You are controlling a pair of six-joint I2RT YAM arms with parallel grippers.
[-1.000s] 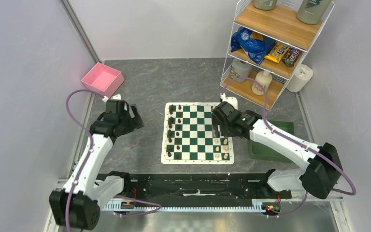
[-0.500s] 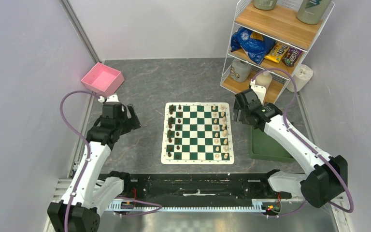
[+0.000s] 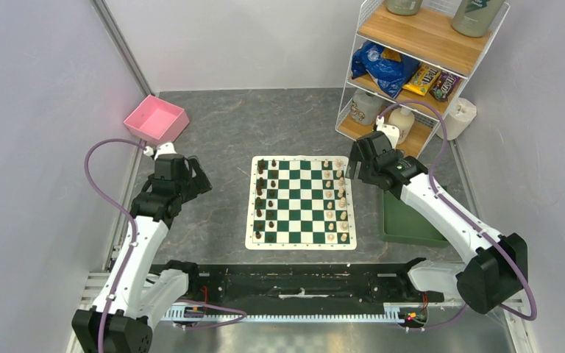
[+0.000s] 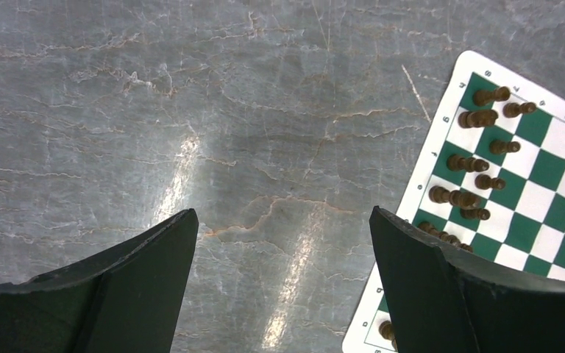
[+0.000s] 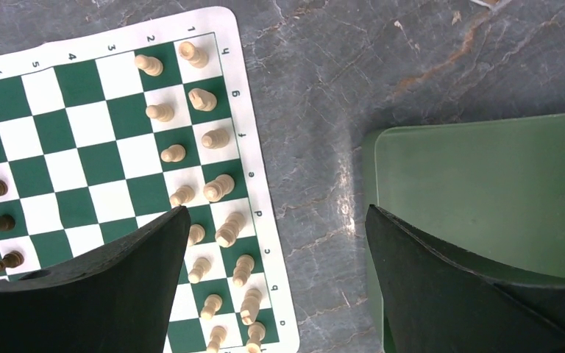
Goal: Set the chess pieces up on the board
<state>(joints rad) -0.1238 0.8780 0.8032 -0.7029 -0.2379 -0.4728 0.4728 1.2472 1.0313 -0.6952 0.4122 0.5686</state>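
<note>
The board's (image 5: pixel 250 154) cream border carries the numbers 6, 5, 4, 3, 2, 1 along one edge and the letters h, g, f, e, d, c along the adjoining edge. The print on the packets (image 3: pixel 423 77) on the shelf (image 3: pixel 419 37) is too small to read.

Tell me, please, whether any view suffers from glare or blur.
Left wrist: two bright glare streaks on the table, otherwise sharp. Right wrist: the pale chess pieces are crisp, and the letters on the border of the board are readable. Top external: even light, no glare.

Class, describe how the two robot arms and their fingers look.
The left arm and right arm have white links with black joints. A purple cable loops along each. The fingers are dark, broad, curved plates.
</note>
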